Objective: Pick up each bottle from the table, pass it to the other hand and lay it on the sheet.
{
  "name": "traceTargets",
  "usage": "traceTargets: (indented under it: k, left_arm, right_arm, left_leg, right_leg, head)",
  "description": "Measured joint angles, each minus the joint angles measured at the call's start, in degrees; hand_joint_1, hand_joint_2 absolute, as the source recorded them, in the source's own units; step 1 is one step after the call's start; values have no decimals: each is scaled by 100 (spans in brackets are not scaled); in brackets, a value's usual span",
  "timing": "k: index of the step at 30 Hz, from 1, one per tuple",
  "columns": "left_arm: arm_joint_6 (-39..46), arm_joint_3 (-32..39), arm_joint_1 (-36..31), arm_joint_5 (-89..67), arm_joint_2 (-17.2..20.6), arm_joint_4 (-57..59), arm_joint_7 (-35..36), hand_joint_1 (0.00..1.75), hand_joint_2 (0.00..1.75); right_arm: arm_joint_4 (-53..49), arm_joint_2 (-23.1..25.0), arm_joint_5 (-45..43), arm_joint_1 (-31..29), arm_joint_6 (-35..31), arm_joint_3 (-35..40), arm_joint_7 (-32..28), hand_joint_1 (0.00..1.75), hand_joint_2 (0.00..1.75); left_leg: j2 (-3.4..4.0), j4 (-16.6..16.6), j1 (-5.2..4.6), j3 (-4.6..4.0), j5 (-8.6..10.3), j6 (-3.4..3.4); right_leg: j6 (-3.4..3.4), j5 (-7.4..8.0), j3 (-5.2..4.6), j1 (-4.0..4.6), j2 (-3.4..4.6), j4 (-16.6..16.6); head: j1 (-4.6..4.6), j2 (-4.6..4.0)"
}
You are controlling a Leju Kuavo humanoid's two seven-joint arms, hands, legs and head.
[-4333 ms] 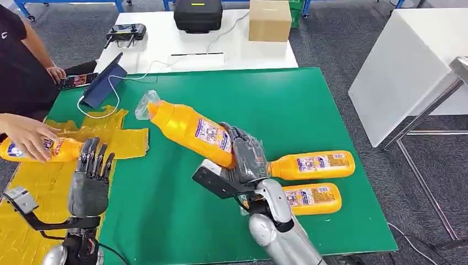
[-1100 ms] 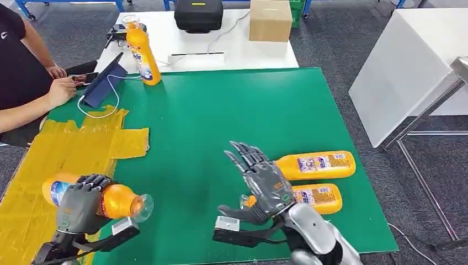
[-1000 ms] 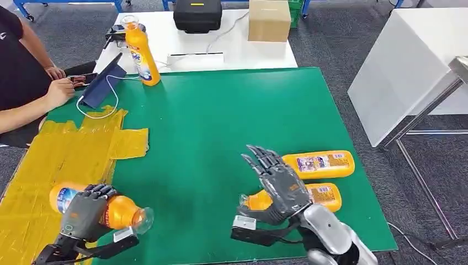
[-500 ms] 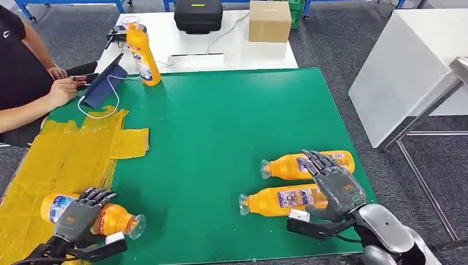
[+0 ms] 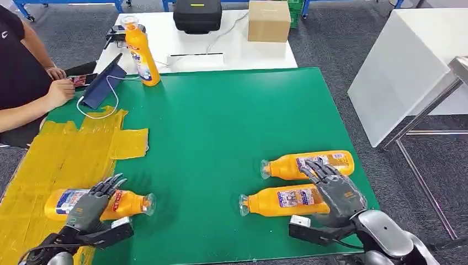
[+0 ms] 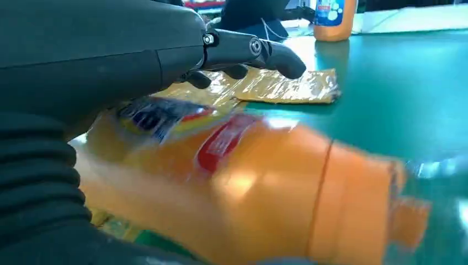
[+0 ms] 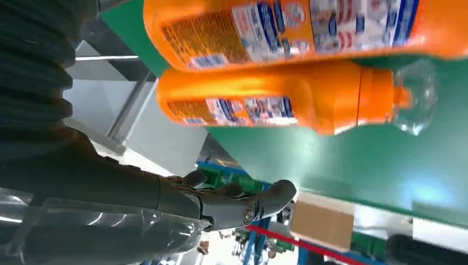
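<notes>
A green desk [image 5: 221, 138] fills the middle of the room, with a crinkled yellow sheet [image 5: 60, 152] taped along its left edge and a white table [image 5: 221, 52] butted against the far side. On the sheet's near end lies an orange bottle [image 5: 96, 202], on its side, its clear cap poking out over the green. The left hand [image 5: 91, 204] rests above it with fingers spread and lifted — not gripping, as the left wrist view also shows, the fingers straight out over the bottle's label.

On the right side of the desk two more orange bottles lie side by side, caps pointing left: the far bottle [image 5: 306, 164] and the near bottle [image 5: 284, 200]. The right hand [image 5: 334, 190] is open, palm down over their base ends, fingers reaching across to the far one; whether it touches I cannot tell.

A fourth bottle [image 5: 141, 52] stands upright at the far left corner — beside a dark tablet [image 5: 105, 83]. A person [image 5: 25, 77] sits there with a phone. A cardboard box [image 5: 269, 20] and a black case [image 5: 197, 15] sit on the white table.
</notes>
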Motion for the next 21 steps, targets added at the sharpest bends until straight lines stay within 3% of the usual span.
traceTargets:
  k: [14,21]
  left_arm:
    - [-316,321,-94,1993,-1108,-1055,-207,0,0]
    - [-957,488,55,3768,-1620,-1784,-310,0,0]
  right_arm:
    - [363,76,284,506,-531,907,769,0,175]
    - [435,-228,195,796,-1133,1379,1623,0,175]
  left_leg:
    - [-1,0,0,-3,-5,6]
    - [0,0,0,-5,-9,11]
  right_leg:
    - [1,-1,-3,0,0,-2]
    - [2,-1,-3,0,-1,-2]
  head:
    - [0,0]
    - [-2,0]
